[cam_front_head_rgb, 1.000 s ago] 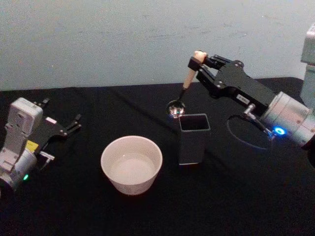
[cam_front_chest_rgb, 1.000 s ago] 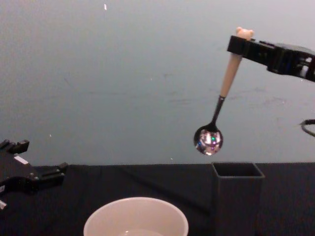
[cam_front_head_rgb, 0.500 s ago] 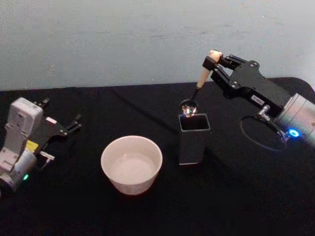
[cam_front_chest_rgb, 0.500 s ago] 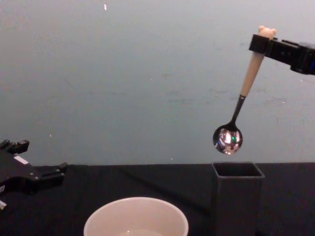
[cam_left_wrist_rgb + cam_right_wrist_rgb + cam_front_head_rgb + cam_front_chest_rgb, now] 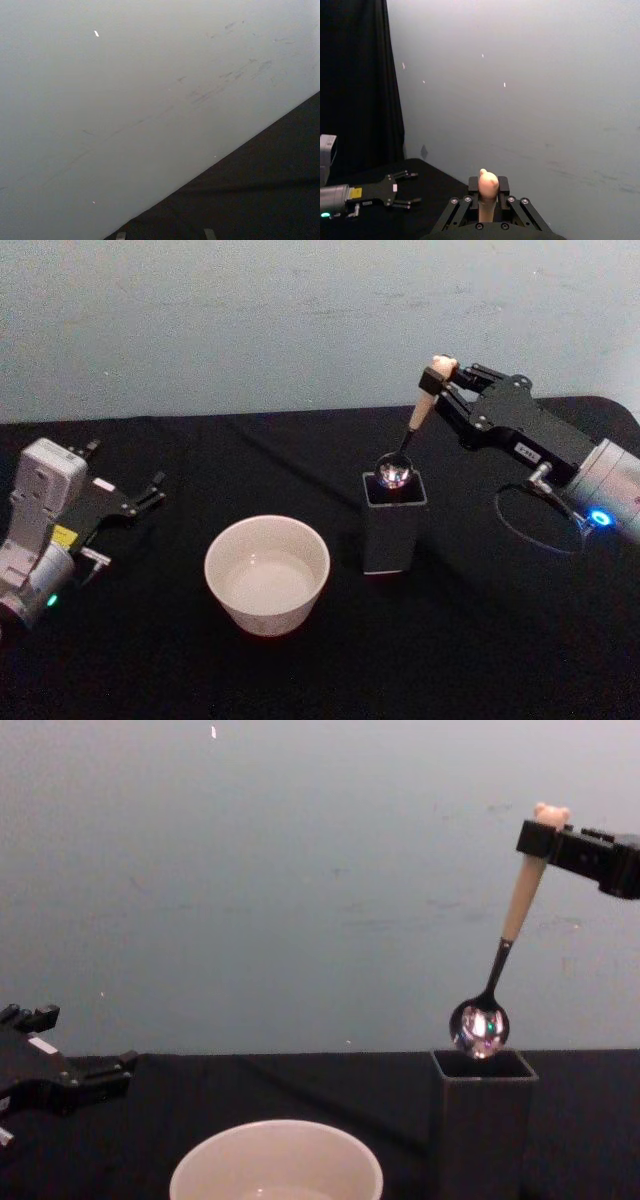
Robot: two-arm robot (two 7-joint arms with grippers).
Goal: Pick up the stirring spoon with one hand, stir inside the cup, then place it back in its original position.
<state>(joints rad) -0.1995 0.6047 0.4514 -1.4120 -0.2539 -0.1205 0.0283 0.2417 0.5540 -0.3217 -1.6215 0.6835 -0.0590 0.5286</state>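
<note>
My right gripper (image 5: 437, 376) is shut on the top of the stirring spoon (image 5: 420, 410), just under its small bear head (image 5: 551, 816). The spoon hangs tilted, and its shiny metal bowl (image 5: 480, 1026) sits right at the open mouth of the dark grey square holder (image 5: 483, 1120), the original position. The cream-white cup (image 5: 267, 573) stands to the left of the holder (image 5: 392, 525), apart from it. In the right wrist view the bear head (image 5: 488, 183) pokes up between the fingers. My left gripper (image 5: 150, 493) is parked at the far left, open.
A black cloth (image 5: 480, 640) covers the table, ending at a pale wall (image 5: 250, 320) behind. A cable loop (image 5: 530, 525) hangs under the right arm. Open cloth lies between the left arm (image 5: 40, 530) and the cup.
My right gripper has carried the spoon rightward and down. Its bowl went from hanging left of and above the holder to sitting at the holder's mouth. The left arm stayed put.
</note>
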